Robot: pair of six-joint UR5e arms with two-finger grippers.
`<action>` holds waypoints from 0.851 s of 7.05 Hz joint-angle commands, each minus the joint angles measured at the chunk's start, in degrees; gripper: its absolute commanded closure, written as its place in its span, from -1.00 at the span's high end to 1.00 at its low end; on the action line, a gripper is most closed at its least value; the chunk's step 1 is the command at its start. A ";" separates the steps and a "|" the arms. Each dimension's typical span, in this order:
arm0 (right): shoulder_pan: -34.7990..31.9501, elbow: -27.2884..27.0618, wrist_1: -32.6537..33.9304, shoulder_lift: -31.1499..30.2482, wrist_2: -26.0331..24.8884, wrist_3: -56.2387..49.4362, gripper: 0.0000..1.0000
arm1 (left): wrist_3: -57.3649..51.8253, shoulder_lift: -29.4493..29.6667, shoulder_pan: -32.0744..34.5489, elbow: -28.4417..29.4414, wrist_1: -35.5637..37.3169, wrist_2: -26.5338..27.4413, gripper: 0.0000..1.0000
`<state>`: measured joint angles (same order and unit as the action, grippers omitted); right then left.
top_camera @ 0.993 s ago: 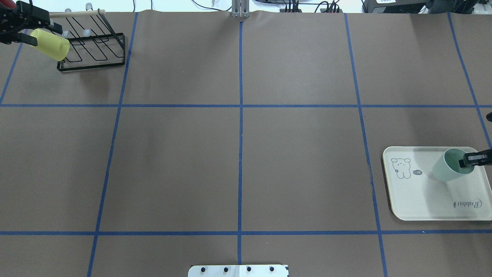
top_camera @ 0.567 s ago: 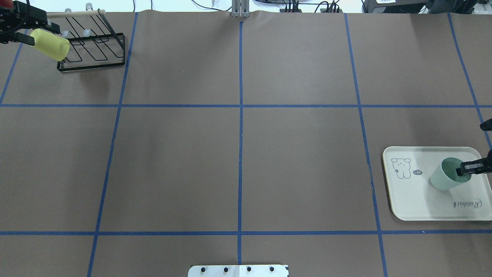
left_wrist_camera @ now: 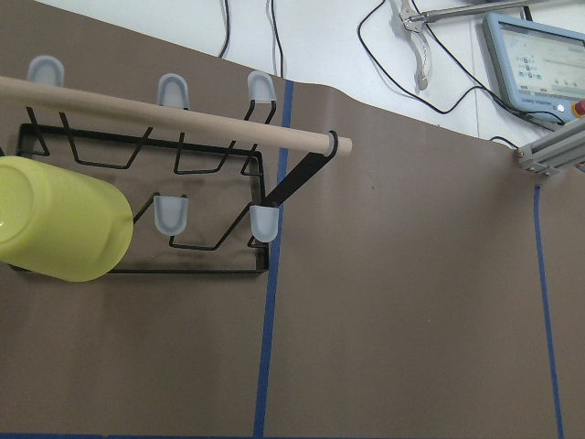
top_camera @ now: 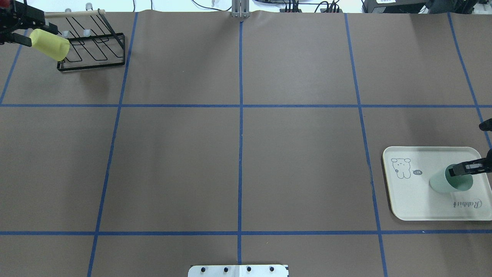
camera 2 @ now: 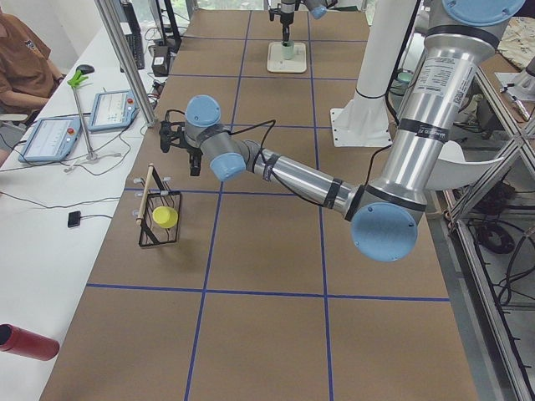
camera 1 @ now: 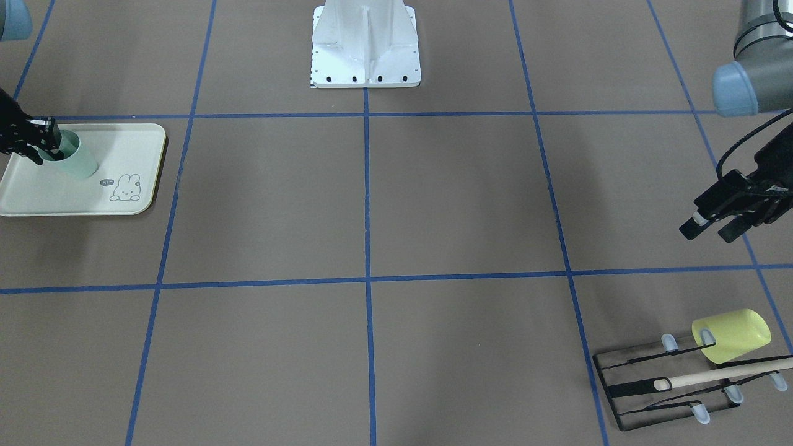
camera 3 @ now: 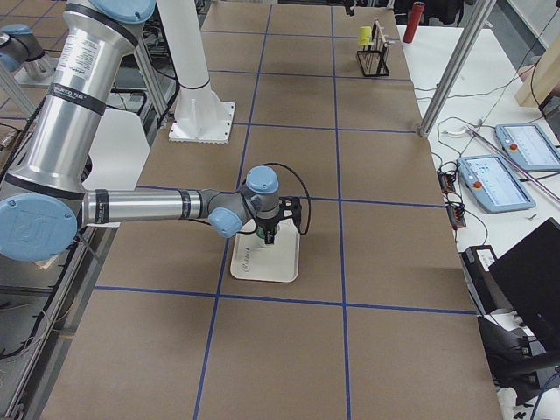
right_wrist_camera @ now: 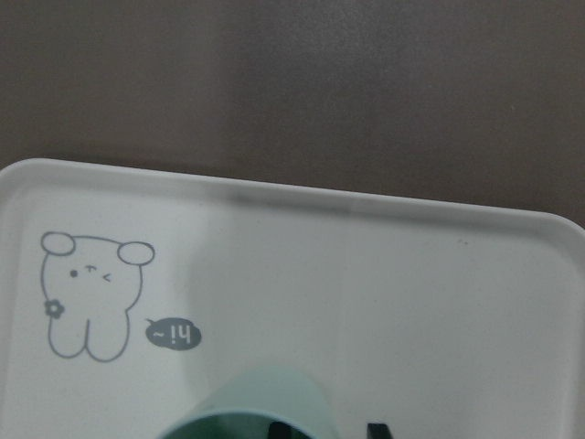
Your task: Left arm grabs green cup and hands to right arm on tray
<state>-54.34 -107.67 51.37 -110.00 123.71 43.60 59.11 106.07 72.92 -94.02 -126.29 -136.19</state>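
The pale mint-green cup (top_camera: 442, 184) is on the cream tray (top_camera: 415, 204), mouth up and slightly tilted, near the tray's right side. My right gripper (top_camera: 461, 169) is opening at its rim, one finger inside the cup. In the front view the cup (camera 1: 77, 164) and right gripper (camera 1: 42, 147) are at the far left over the tray (camera 1: 80, 198). The right wrist view shows the cup's rim (right_wrist_camera: 256, 402) and the bunny drawing. My left gripper (camera 1: 706, 234) is open and empty, raised beside the rack.
A yellow-green cup (camera 1: 734, 334) hangs on the black wire rack (camera 1: 657, 387) with a wooden handle at the far left corner; both show in the left wrist view (left_wrist_camera: 59, 219). The robot base (camera 1: 365, 49) is at the near middle edge.
My right gripper has moved the green cup lower and toward the tray's near edge. My left gripper has drawn back slightly from the rack.
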 commanded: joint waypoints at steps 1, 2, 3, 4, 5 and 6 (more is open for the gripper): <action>-7.40 -2.63 0.13 0.65 1.96 -0.36 1.00 | -8.79 -5.15 0.46 -1.34 0.34 1.97 1.00; -12.58 -2.02 0.92 2.84 6.07 -0.45 1.00 | -13.97 -7.70 1.60 -1.35 0.43 2.59 1.00; -15.07 -1.41 3.10 4.60 8.54 -0.45 1.00 | -20.81 -10.86 2.57 -1.08 1.21 3.20 1.00; -15.88 -1.40 6.17 5.83 8.31 -3.58 1.00 | -30.28 -14.11 3.36 -1.08 4.61 7.65 1.00; -17.97 -1.40 12.90 8.11 7.87 -10.31 1.00 | -38.64 -17.53 3.98 -0.73 7.43 9.35 1.00; -20.08 -1.23 20.19 10.65 7.26 -17.95 1.00 | -41.25 -20.44 4.24 -0.56 9.64 9.28 1.00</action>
<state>-71.78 -109.06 63.05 -102.37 131.48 34.35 24.20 89.62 76.60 -94.84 -119.77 -128.00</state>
